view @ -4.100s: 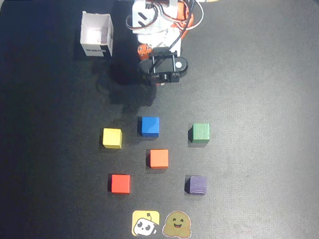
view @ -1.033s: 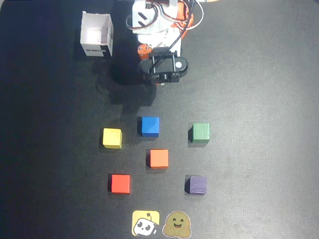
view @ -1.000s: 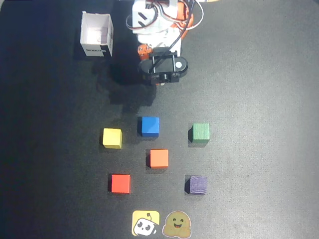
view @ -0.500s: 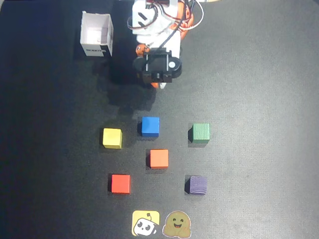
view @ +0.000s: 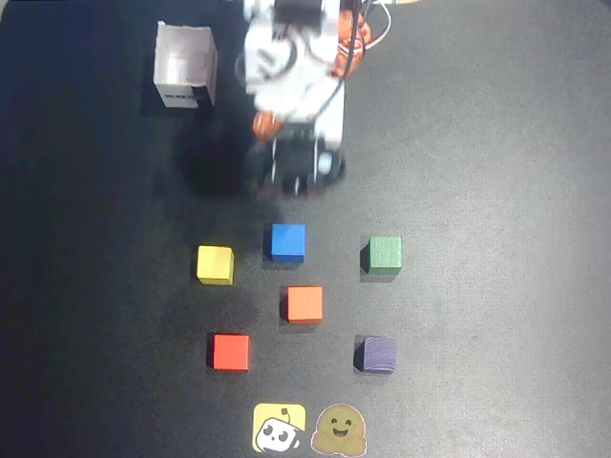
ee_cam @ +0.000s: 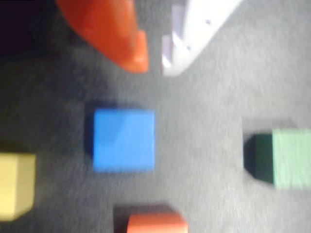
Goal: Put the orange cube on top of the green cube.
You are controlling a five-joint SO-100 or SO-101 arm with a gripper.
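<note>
The orange cube point(view: 305, 303) sits on the dark mat, in the middle of the group of cubes. In the wrist view only its top edge shows, at the bottom point(ee_cam: 156, 224). The green cube point(view: 386, 254) stands to the right of the blue cube, at the right edge in the wrist view point(ee_cam: 290, 158). My gripper point(view: 291, 174) hangs above the mat behind the blue cube, well short of the orange one. In the wrist view point(ee_cam: 154, 67) its orange finger point(ee_cam: 121, 39) and white finger point(ee_cam: 189, 34) stand a narrow gap apart with nothing between them.
A blue cube point(view: 287, 241), a yellow cube point(view: 215, 264), a red cube point(view: 231, 351) and a dark purple cube point(view: 376, 354) stand around the orange one. A white box point(view: 185, 65) stands at the back left. Two stickers point(view: 307, 429) lie at the front edge.
</note>
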